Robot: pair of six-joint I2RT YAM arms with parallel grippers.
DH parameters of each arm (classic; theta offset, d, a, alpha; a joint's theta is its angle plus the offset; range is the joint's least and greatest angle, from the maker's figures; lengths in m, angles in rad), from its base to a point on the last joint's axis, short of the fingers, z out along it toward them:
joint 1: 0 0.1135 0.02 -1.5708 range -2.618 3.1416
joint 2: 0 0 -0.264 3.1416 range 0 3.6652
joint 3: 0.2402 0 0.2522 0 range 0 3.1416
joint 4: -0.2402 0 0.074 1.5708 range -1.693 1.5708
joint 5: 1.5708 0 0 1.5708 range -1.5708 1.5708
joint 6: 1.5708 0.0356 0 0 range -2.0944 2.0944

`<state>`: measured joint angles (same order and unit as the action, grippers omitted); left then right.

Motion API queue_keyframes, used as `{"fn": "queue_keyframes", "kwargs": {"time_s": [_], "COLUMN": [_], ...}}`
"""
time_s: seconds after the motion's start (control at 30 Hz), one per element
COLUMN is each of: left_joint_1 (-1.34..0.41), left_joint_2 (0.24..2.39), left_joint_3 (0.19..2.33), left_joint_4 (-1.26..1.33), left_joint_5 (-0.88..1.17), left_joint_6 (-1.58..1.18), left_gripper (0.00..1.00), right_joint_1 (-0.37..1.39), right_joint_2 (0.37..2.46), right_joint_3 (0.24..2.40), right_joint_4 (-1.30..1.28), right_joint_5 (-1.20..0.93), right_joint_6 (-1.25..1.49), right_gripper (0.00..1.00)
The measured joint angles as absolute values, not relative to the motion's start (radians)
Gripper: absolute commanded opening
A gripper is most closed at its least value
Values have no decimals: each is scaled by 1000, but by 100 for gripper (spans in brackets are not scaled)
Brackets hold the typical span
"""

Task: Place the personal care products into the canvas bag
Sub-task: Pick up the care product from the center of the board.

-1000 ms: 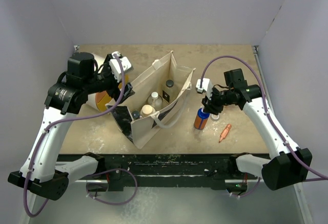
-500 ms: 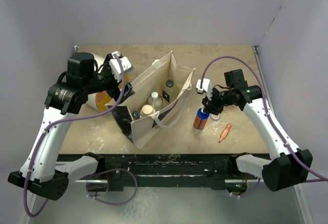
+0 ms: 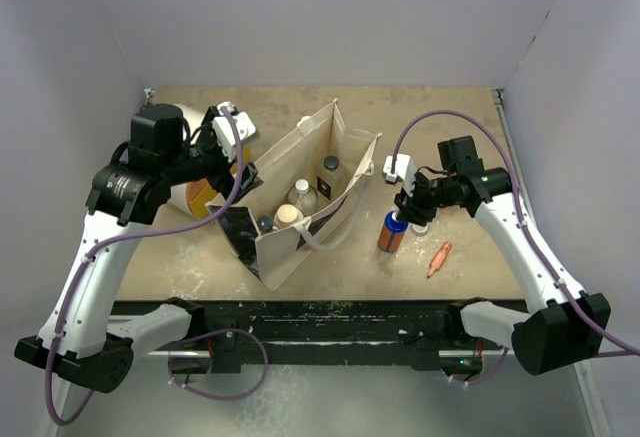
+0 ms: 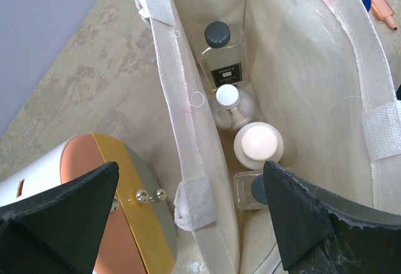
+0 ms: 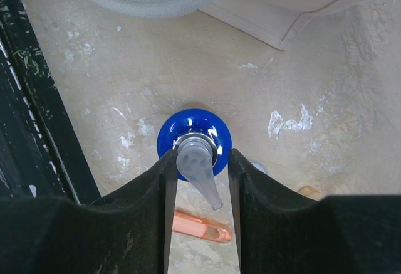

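The canvas bag [image 3: 287, 249] stands open mid-table. The left wrist view looks down into the canvas bag [image 4: 313, 61], where several personal care products stand: a clear bottle with a black cap [image 4: 219, 48], a white round bottle [image 4: 229, 101], a white bottle with a tan cap [image 4: 258, 144] and a clear dark-capped one [image 4: 245, 190]. My left gripper [image 3: 238, 173] [image 4: 188, 217] hangs open astride the bag's left rim. An orange bottle with a blue top [image 3: 392, 232] [image 5: 207, 126] stands right of the bag. My right gripper [image 3: 406, 211] [image 5: 200, 183] straddles its grey pump head, left finger touching, a narrow gap at the right.
A big white drum with an orange end [image 3: 190, 193] [image 4: 94, 180] lies against the bag's left side. A small orange tube [image 3: 438, 258] [image 5: 200, 227] lies on the table right of the orange bottle. The black front edge of the table [image 5: 37, 130] runs close by.
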<state>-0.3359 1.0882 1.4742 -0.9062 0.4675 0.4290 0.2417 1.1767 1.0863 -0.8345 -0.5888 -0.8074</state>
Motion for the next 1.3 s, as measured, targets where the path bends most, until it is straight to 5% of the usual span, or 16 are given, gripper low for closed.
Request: {"fn": "queue_keyframes", "kwargs": {"time_s": [0.47, 0.83, 1.3], "left_joint_1": [-336, -336, -336], "left_joint_2": [1080, 1071, 1073], "left_joint_3": [1474, 1460, 1460], "left_joint_4": [-906, -905, -889], "left_joint_5": [467, 467, 446], "left_joint_6": [429, 428, 428], "left_gripper": [99, 99, 99], "right_joint_1": [242, 242, 242], "right_joint_2": [1177, 1172, 1157], "right_joint_3": [1082, 1080, 1093], "right_joint_4": [-829, -813, -810], "right_joint_5": [-591, -583, -514], "right_joint_6": [-796, -772, -651], "right_gripper": [29, 1, 0]}}
